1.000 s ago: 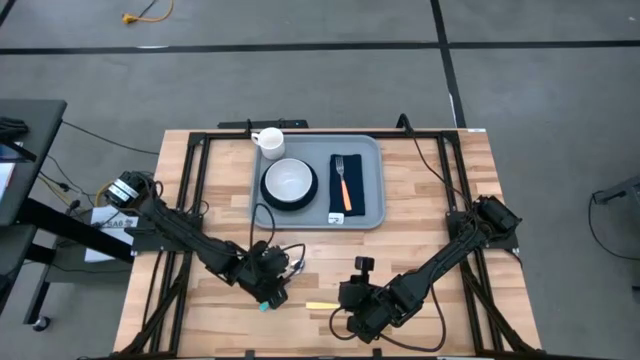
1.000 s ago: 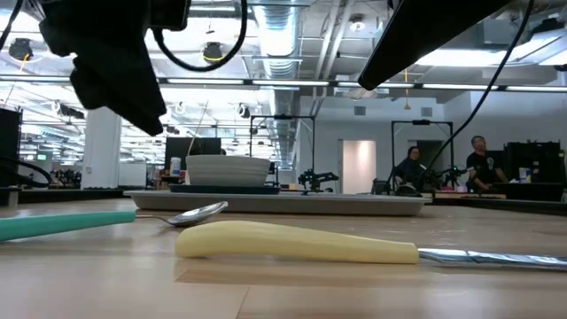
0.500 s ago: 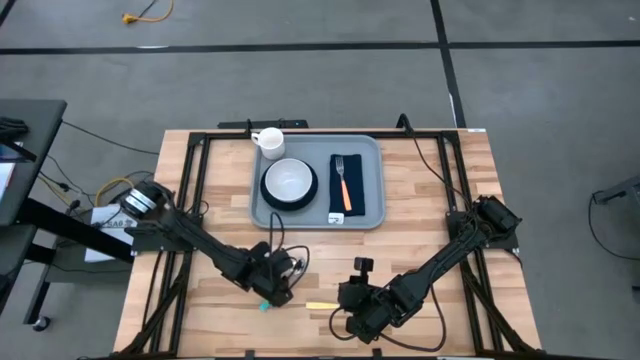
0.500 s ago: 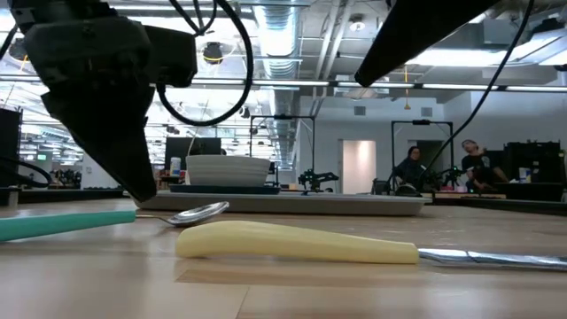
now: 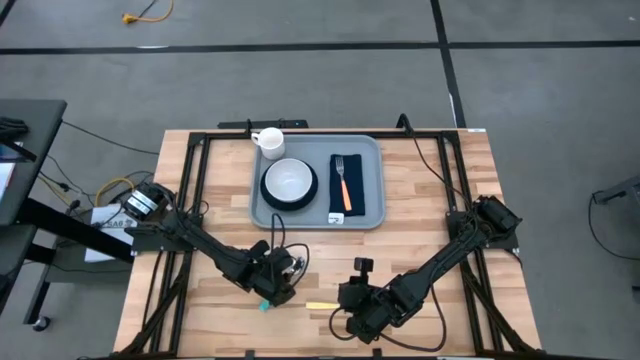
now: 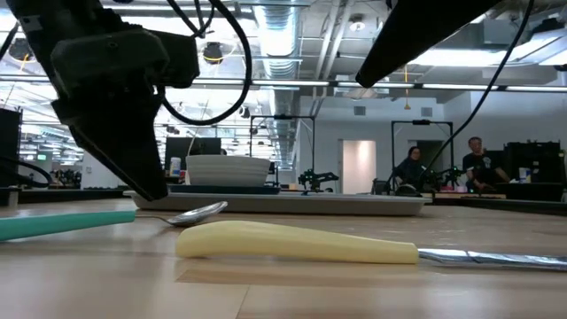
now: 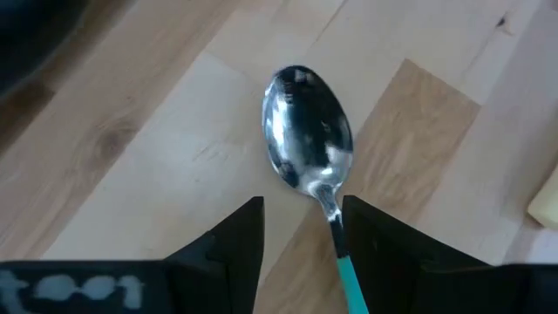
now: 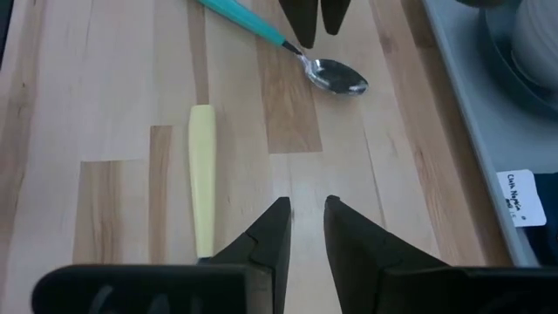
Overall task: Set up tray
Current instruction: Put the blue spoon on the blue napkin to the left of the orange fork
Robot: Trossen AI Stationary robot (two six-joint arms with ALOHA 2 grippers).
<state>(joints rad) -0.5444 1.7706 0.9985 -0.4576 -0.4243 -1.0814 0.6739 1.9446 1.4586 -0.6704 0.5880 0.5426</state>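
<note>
- Left gripper (image 7: 301,228) hovering low over the front of the table, fingers parted, straddling the neck of a teal-handled spoon (image 7: 307,148); gripping nothing.
- Right gripper (image 8: 305,228) waiting just beside it, fingers a narrow gap apart, empty.
- Yellow-handled knife (image 8: 201,179) lying between the two grippers, apart from both.
- Tray (image 5: 370,180) lying toward the far edge, well beyond both grippers, carrying bowl (image 5: 289,181), mug (image 5: 268,142), and fork (image 5: 342,180) on a napkin (image 5: 355,185).
</note>
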